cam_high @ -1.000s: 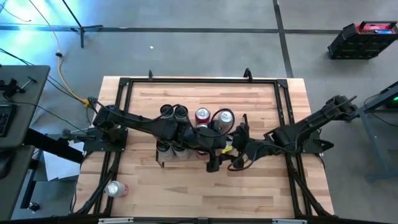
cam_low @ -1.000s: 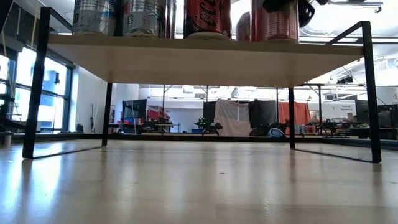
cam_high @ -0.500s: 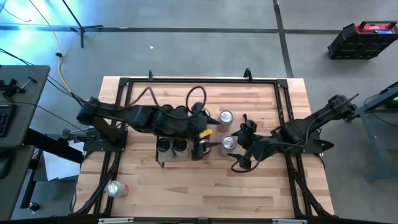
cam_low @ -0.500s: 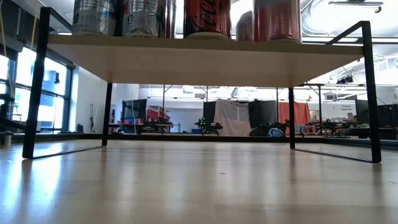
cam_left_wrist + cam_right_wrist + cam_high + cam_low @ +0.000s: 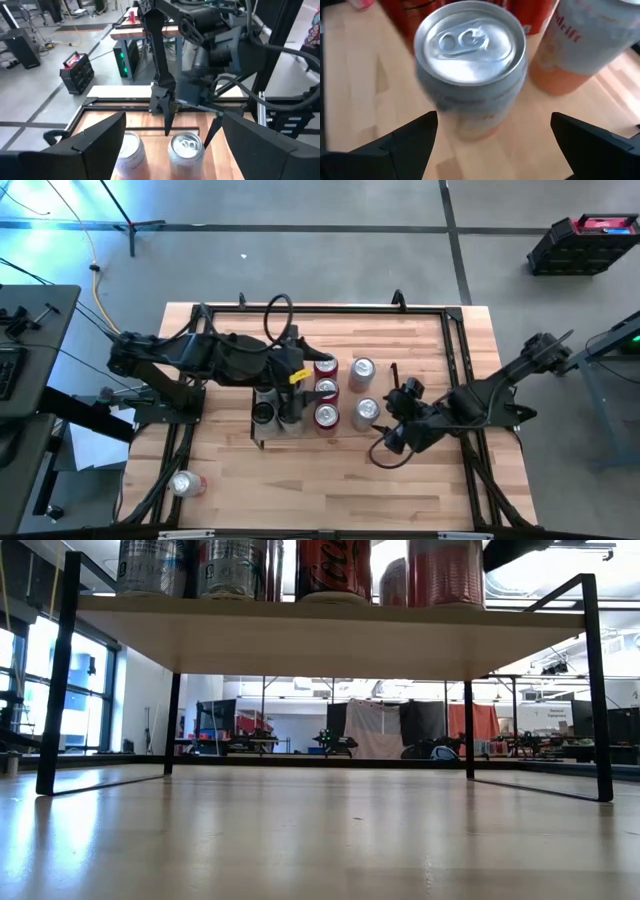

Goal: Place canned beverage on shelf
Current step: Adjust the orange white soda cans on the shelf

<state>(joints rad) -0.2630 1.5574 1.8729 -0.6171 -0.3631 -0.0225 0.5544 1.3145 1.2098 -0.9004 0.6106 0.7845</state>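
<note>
The shelf is a light-wood board on black wire frames; the low view shows it from below. Several cans stand upright on it. The silver-topped can stands at its near right corner and shows close up in the right wrist view. My right gripper is open just right of that can, its fingers clear of it on either side. My left gripper is open and empty above the red cans in the middle of the shelf.
A second pale can stands behind the silver one, with an orange and white label. Dark-topped cans fill the shelf's left end. One can stands upright at the table's near left. Black rails edge the tabletop.
Both grippers were together at the shelf's near right corner. My left gripper has drawn back toward the table's left and far side. My right gripper has backed off toward the right edge. The silver-topped can now stands free on the shelf.
</note>
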